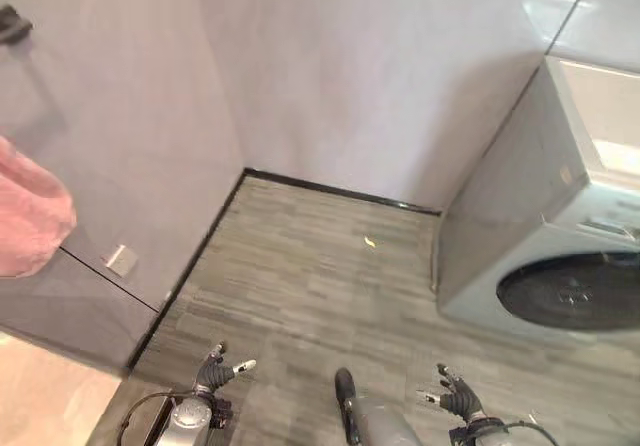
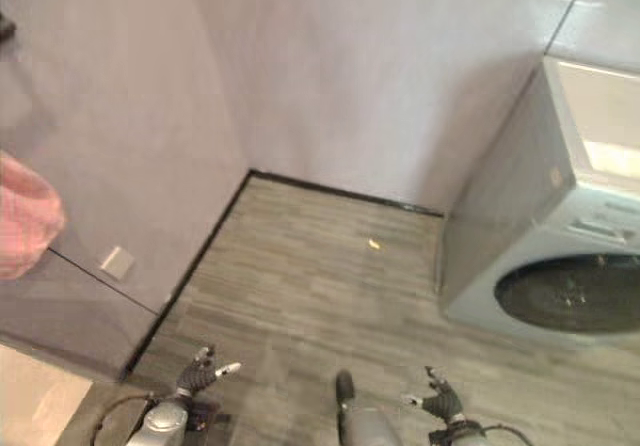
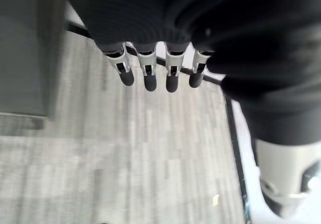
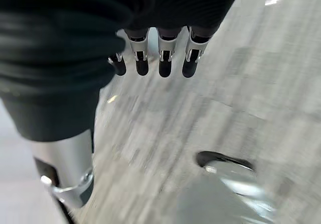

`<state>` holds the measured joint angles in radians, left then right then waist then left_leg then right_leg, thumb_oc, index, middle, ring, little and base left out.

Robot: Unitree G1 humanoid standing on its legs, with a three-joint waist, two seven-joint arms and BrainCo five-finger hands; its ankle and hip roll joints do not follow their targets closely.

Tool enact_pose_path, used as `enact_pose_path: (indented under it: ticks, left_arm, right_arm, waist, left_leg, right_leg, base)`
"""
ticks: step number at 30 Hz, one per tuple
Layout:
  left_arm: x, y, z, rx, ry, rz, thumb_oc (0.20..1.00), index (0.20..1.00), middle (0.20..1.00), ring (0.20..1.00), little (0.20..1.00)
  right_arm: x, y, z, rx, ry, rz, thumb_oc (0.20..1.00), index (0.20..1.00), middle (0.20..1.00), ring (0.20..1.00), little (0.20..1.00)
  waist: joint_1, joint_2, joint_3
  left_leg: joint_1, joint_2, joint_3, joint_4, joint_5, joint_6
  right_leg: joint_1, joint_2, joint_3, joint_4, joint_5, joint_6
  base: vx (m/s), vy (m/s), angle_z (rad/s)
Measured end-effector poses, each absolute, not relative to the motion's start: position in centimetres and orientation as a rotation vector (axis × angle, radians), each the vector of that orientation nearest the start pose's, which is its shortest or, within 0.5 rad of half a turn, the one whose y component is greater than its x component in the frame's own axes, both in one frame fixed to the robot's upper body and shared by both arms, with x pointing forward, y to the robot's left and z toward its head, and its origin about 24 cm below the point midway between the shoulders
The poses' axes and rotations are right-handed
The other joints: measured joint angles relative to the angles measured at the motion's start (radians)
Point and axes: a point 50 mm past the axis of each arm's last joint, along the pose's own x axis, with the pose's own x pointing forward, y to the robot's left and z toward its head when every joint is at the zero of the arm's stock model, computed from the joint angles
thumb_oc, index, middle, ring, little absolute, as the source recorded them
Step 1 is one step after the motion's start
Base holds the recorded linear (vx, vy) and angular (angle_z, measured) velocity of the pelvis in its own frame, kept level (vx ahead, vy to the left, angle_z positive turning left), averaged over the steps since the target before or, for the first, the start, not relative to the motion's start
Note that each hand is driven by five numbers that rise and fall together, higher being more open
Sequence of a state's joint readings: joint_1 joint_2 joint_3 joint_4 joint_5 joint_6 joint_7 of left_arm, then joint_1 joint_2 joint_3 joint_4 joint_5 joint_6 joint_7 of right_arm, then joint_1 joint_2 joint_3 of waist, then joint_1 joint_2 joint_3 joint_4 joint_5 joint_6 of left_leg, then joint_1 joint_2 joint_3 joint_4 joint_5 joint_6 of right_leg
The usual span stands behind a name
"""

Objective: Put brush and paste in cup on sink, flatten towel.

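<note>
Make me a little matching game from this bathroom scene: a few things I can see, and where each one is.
Things:
1. pink towel
2. washing machine
3. small yellow scrap
4. left hand

Places:
a. on the wooden floor, mid-room
b. at the right side, by the wall
c. hanging at the far left
d. low in the head view, fingers open over the floor

Pairs: 1-c, 2-b, 3-a, 4-d

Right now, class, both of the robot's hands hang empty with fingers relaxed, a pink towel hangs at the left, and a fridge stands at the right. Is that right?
Not quite: the machine on the right is a washing machine, not a fridge; the left eye view shows its round door. The rest holds: left hand and right hand hang empty with relaxed fingers, and the pink towel hangs at the left.
</note>
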<state>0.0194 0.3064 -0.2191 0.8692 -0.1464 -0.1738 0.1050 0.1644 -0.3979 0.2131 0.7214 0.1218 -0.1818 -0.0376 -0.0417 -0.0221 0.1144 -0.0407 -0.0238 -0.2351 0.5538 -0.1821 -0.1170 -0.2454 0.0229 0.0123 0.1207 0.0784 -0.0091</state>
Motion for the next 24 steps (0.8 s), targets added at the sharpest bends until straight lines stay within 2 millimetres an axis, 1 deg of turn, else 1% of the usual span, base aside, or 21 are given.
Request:
enact_pose_path:
  ticks: [1, 2, 3, 4, 5, 6, 8, 9, 10, 11, 12, 14, 15, 16, 17, 19, 20, 21, 22, 23, 24]
  left_arm:
    - [16.5, 23.1, -11.5, 0.279, 0.721, 0.079, 1.0, 1.0, 1.0, 1.0, 1.0]
    - [16.6, 23.1, -11.4, 0.282, 0.72, 0.079, 1.0, 1.0, 1.0, 1.0, 1.0]
    - [16.4, 23.3, -11.6, 0.286, 0.734, 0.083, 1.0, 1.0, 1.0, 1.0, 1.0]
    - [16.1, 23.6, -11.7, 0.289, 0.747, 0.095, 1.0, 1.0, 1.0, 1.0, 1.0]
    - [16.2, 23.7, -11.6, 0.291, 0.745, 0.097, 1.0, 1.0, 1.0, 1.0, 1.0]
    - [16.6, 23.6, -11.4, 0.289, 0.729, 0.093, 1.0, 1.0, 1.0, 1.0, 1.0]
    - [16.5, 23.6, -11.5, 0.29, 0.732, 0.093, 1.0, 1.0, 1.0, 1.0, 1.0]
    - [16.8, 23.5, -11.4, 0.292, 0.728, 0.088, 1.0, 1.0, 1.0, 1.0, 1.0]
    - [17.1, 23.3, -11.3, 0.296, 0.719, 0.081, 1.0, 1.0, 1.0, 1.0, 1.0]
    - [18.1, 23.1, -10.8, 0.296, 0.689, 0.075, 1.0, 1.0, 1.0, 1.0, 1.0]
    - [17.9, 23.1, -10.9, 0.306, 0.693, 0.069, 1.0, 1.0, 1.0, 1.0, 1.0]
    - [17.4, 23.1, -11.1, 0.313, 0.705, 0.065, 1.0, 1.0, 1.0, 1.0, 1.0]
    - [16.8, 22.8, -11.4, 0.308, 0.717, 0.057, 1.0, 1.0, 1.0, 1.0, 1.0]
    - [16.6, 22.8, -11.4, 0.307, 0.718, 0.058, 1.0, 1.0, 1.0, 1.0, 1.0]
    - [16.6, 22.9, -11.3, 0.304, 0.71, 0.064, 1.0, 1.0, 1.0, 1.0, 1.0]
    - [16.7, 22.9, -11.1, 0.304, 0.698, 0.065, 1.0, 1.0, 1.0, 1.0, 1.0]
    - [17.1, 22.7, -10.9, 0.301, 0.682, 0.057, 1.0, 1.0, 1.0, 1.0, 1.0]
    - [17.4, 22.3, -10.7, 0.281, 0.666, 0.069, 1.0, 1.0, 1.0, 1.0, 1.0]
    - [17.8, 21.6, -10.6, 0.272, 0.647, 0.051, 1.0, 1.0, 1.0, 1.0, 1.0]
    - [18.0, 21.0, -10.5, 0.265, 0.636, 0.027, 1.0, 1.0, 1.0, 1.0, 1.0]
    - [18.4, 20.8, -10.1, 0.261, 0.614, 0.022, 1.0, 1.0, 1.0, 1.0, 1.0]
  right_arm:
    - [14.0, -25.5, -10.5, -0.344, 0.72, -0.021, 1.0, 1.0, 1.0, 1.0, 1.0]
    - [14.3, -25.8, -10.3, -0.348, 0.709, -0.033, 1.0, 1.0, 1.0, 1.0, 1.0]
    - [14.8, -26.2, -10.0, -0.344, 0.693, -0.057, 1.0, 1.0, 1.0, 1.0, 1.0]
    - [14.9, -26.2, -10.0, -0.321, 0.689, -0.081, 1.0, 1.0, 1.0, 1.0, 1.0]
    - [14.7, -26.1, -10.1, -0.309, 0.69, -0.09, 1.0, 1.0, 1.0, 1.0, 1.0]
    - [14.6, -26.2, -10.1, -0.303, 0.694, -0.103, 1.0, 1.0, 1.0, 1.0, 1.0]
    - [14.5, -26.2, -10.1, -0.305, 0.695, -0.112, 1.0, 1.0, 1.0, 1.0, 1.0]
    - [14.4, -26.3, -10.2, -0.308, 0.697, -0.116, 1.0, 1.0, 1.0, 1.0, 1.0]
    - [14.2, -26.3, -10.2, -0.31, 0.7, -0.116, 1.0, 1.0, 1.0, 1.0, 1.0]
    - [13.7, -26.4, -10.4, -0.316, 0.717, -0.113, 1.0, 1.0, 1.0, 1.0, 1.0]
    - [14.1, -26.2, -10.3, -0.34, 0.711, -0.088, 1.0, 1.0, 1.0, 1.0, 1.0]
    - [14.8, -25.9, -10.2, -0.371, 0.705, -0.053, 1.0, 1.0, 1.0, 1.0, 1.0]
    - [14.9, -26.1, -9.9, -0.396, 0.694, -0.039, 1.0, 1.0, 1.0, 1.0, 1.0]
    - [14.9, -26.2, -9.9, -0.395, 0.693, -0.047, 1.0, 1.0, 1.0, 1.0, 1.0]
    - [14.6, -26.0, -10.0, -0.392, 0.702, -0.042, 1.0, 1.0, 1.0, 1.0, 1.0]
    - [14.8, -25.6, -10.0, -0.386, 0.698, -0.019, 1.0, 1.0, 1.0, 1.0, 1.0]
    - [14.8, -25.2, -9.8, -0.382, 0.684, -0.003, 1.0, 1.0, 1.0, 1.0, 1.0]
    - [14.7, -24.9, -9.9, -0.374, 0.682, 0.0, 1.0, 1.0, 1.0, 1.0, 1.0]
    - [14.4, -24.6, -10.0, -0.363, 0.687, 0.005, 1.0, 1.0, 1.0, 1.0, 1.0]
    - [15.0, -24.3, -9.8, -0.359, 0.67, 0.012, 1.0, 1.0, 1.0, 1.0, 1.0]
    - [15.2, -24.2, -9.7, -0.356, 0.659, 0.013, 1.0, 1.0, 1.0, 1.0, 1.0]
  waist:
    - [0.014, -0.005, 0.004]
    - [0.015, -0.015, 0.009]
    - [0.013, -0.014, 0.015]
    - [0.002, -0.032, 0.026]
    - [-0.006, -0.041, 0.028]
    - [0.001, -0.054, 0.036]
    - [0.003, -0.044, 0.034]
    - [-0.006, -0.031, 0.038]
    - [-0.01, -0.021, 0.036]
    - [-0.019, -0.002, 0.04]
    - [-0.013, 0.012, 0.038]
    - [-0.014, 0.015, 0.041]
    - [0.003, 0.027, 0.036]
    - [-0.003, 0.036, 0.038]
    - [-0.001, 0.025, 0.046]
    - [0.008, 0.02, 0.051]
    - [0.0, 0.012, 0.056]
    - [0.001, 0.002, 0.052]
    - [0.0, -0.02, 0.055]
    - [0.008, -0.025, 0.053]
    - [0.007, -0.025, 0.058]
  left_leg:
    - [-0.053, -0.016, 0.0, 0.091, 0.002, -0.009]
    - [-0.084, -0.025, 0.014, 0.129, 0.003, -0.01]
    - [-0.141, -0.025, 0.05, 0.165, 0.005, -0.006]
    - [-0.196, 0.018, 0.189, 0.125, -0.004, 0.013]
    - [-0.205, 0.031, 0.259, 0.068, -0.005, 0.017]
    - [-0.216, 0.033, 0.335, -0.083, 0.009, 0.04]
    - [-0.209, 0.035, 0.384, -0.298, 0.053, 0.079]
    - [-0.218, 0.06, 0.483, -0.415, 0.106, 0.062]
    - [-0.23, 0.09, 0.586, -0.465, 0.136, 0.033]
    - [-0.248, 0.131, 0.679, -0.52, 0.188, 0.032]
    - [-0.243, 0.168, 0.683, -0.522, 0.249, 0.042]
    - [-0.211, 0.136, 0.582, -0.502, 0.233, 0.068]
    - [-0.156, 0.112, 0.556, -0.524, 0.248, 0.089]
    - [-0.137, 0.102, 0.549, -0.532, 0.251, 0.134]
    - [-0.094, 0.073, 0.551, -0.549, 0.231, 0.163]
    - [-0.061, 0.064, 0.547, -0.567, 0.225, 0.18]
    - [-0.031, 0.049, 0.523, -0.569, 0.218, 0.19]
    - [-0.025, 0.031, 0.503, -0.565, 0.199, 0.211]
    - [-0.01, 0.012, 0.483, -0.558, 0.193, 0.219]
    - [0.003, -0.005, 0.441, -0.561, 0.175, 0.243]
    - [0.016, -0.005, 0.423, -0.565, 0.165, 0.249]
  right_leg:
    - [0.03, 0.0, 0.0, -0.022, 0.001, -0.021]
    - [0.039, -0.001, -0.007, -0.04, 0.007, -0.025]
    - [0.071, -0.001, -0.023, -0.058, -0.001, -0.049]
    - [0.113, -0.012, -0.057, -0.116, -0.004, -0.052]
    - [0.124, -0.022, -0.077, -0.136, -0.004, -0.053]
    - [0.147, -0.032, -0.088, -0.158, -0.007, -0.05]
    - [0.164, -0.029, -0.115, -0.189, -0.005, -0.048]
    - [0.182, -0.028, -0.16, -0.21, -0.007, -0.047]
    - [0.182, -0.024, -0.185, -0.213, -0.018, -0.042]
    - [0.197, -0.009, -0.222, -0.213, -0.037, -0.037]
    - [0.229, 0.006, -0.244, -0.205, -0.05, -0.026]
    - [0.257, -0.002, -0.23, -0.188, -0.096, 0.01]
    - [0.265, -0.002, -0.215, -0.16, -0.13, 0.021]
    - [0.28, -0.006, -0.215, -0.144, -0.145, 0.024]
    - [0.261, -0.032, -0.213, -0.034, -0.181, 0.044]
    - [0.175, -0.07, -0.209, 0.2, -0.238, 0.076]
    - [0.087, -0.113, -0.211, 0.422, -0.256, 0.09]
    - [0.058, -0.13, -0.205, 0.497, -0.251, 0.096]
    - [0.037, -0.161, -0.185, 0.576, -0.246, 0.109]
    - [0.016, -0.153, -0.168, 0.622, -0.25, 0.109]
    - [-0.002, -0.125, -0.135, 0.633, -0.262, 0.106]
  base:
    - [0.14, -0.133, 0.36]
    - [0.24, -0.145, 0.21]
    - [0.28, -0.078, 0.43]
    - [0.3, -0.009, 0.62]
    - [0.26, 0.081, 0.68]
    - [0.17, 0.067, 0.42]
    - [0.25, 0.101, 0.33]
    - [0.33, 0.112, 0.57]
    - [0.3, 0.092, 0.92]
    - [0.4, 0.246, 0.76]
    - [0.4, 0.249, 0.55]
    - [0.29, 0.181, -0.1]
    - [0.4, 0.286, -0.27]
    - [0.49, 0.379, -0.13]
    - [0.32, 0.285, 0.05]
    - [0.19, 0.152, 0.18]
    - [0.16, 0.12, 0.53]
    - [0.26, 0.149, 0.78]
    - [0.19, 0.043, 0.76]
    - [0.3, 0.078, 0.71]
    - [0.21, 0.051, 0.69]
